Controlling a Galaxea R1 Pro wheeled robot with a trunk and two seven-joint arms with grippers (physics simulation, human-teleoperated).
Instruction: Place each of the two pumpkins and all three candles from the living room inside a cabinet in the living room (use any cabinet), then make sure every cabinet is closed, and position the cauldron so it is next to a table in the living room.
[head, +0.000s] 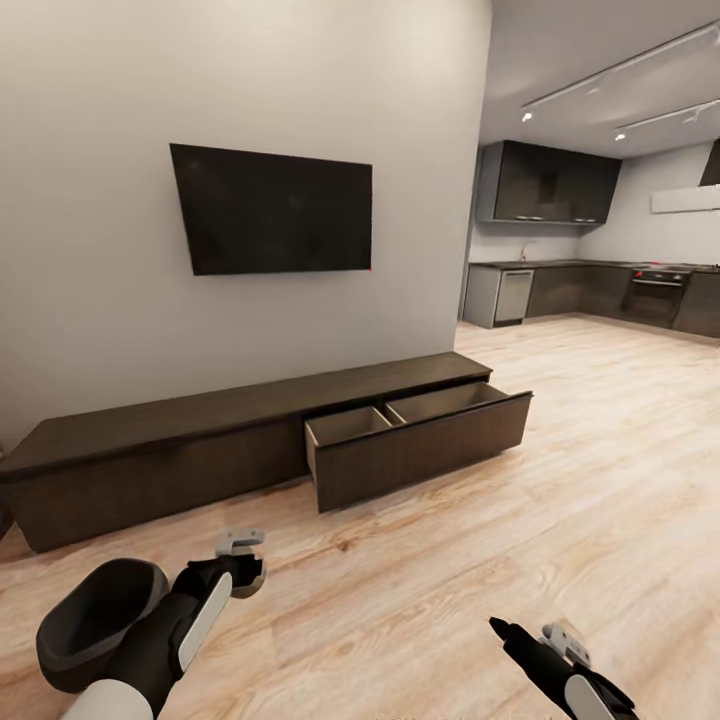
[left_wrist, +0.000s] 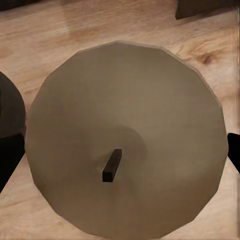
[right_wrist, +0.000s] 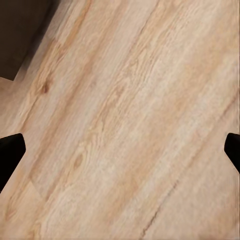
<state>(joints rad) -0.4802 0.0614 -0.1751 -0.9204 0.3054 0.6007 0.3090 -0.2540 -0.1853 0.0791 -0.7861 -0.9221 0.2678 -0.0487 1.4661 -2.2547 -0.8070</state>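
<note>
Head view shows the cabinet (head: 240, 440) against the wall with its right drawer (head: 420, 445) pulled out, the cauldron (head: 95, 620) on the floor (head: 450, 560) beside the left gripper (left_wrist: 120, 150), whose jaws are open around a candle (left_wrist: 125, 135), while the right gripper (right_wrist: 120, 150) hangs spread over bare floor.

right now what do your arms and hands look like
Both arms are black with white shell panels. The left hand is black with pale grey fittings at its tip. The right hand tapers to dark, pointed fingers, with a grey fitting behind. No cables or markings are visible.
</note>
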